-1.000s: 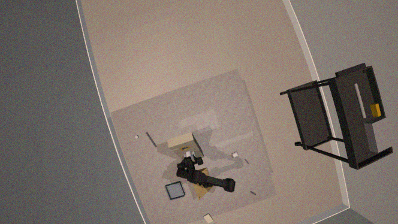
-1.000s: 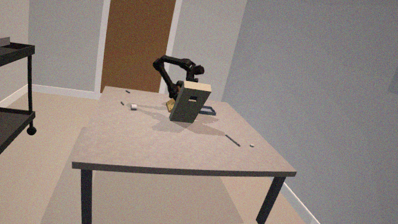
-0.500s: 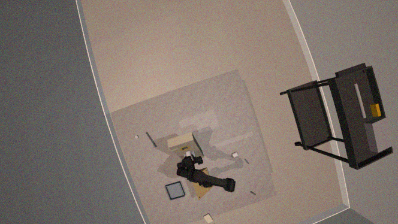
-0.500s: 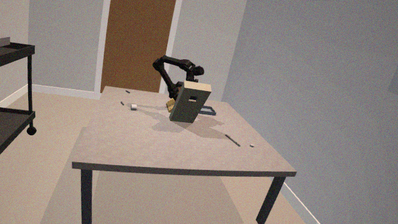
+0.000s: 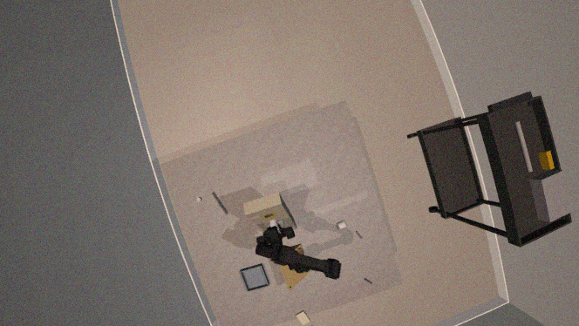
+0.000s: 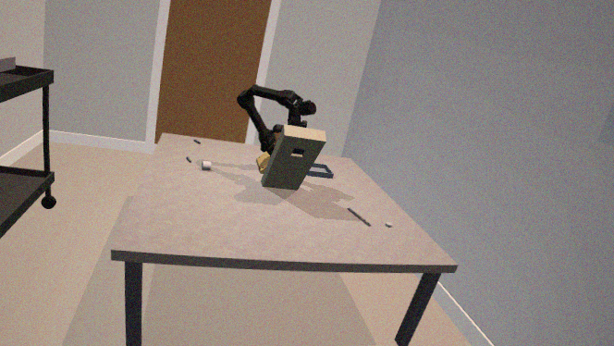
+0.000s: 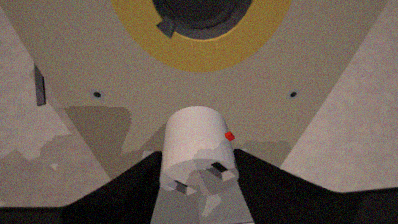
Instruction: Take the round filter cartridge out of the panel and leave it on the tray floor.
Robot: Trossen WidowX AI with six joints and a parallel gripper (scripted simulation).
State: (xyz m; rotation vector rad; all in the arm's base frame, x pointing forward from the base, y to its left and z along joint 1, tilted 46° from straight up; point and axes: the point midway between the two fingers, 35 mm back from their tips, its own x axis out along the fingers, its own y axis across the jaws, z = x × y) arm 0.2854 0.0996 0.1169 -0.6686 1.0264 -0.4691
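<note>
Claw (image 5: pixel 277 223) (image 7: pixel 198 156) clamps one white cartridge (image 5: pixel 273 223) (image 7: pixel 196 137) bearing two slots.

The wrist view's top edge is cutting off the yellow ring (image 7: pixel 202 59) and its dark round opening (image 7: pixel 202 20). In that view, the frame's lower edge is cropping the jaws, and their inner faces are hiding behind the white cylinder (image 7: pixel 196 135). The panel block (image 6: pixel 292 162) is concealing the jaws in the exterior view and covering part of the dark-rimmed tray (image 6: pixel 324 175). The left edge there is slicing through the black cart (image 6: pixel 45 116).
</note>
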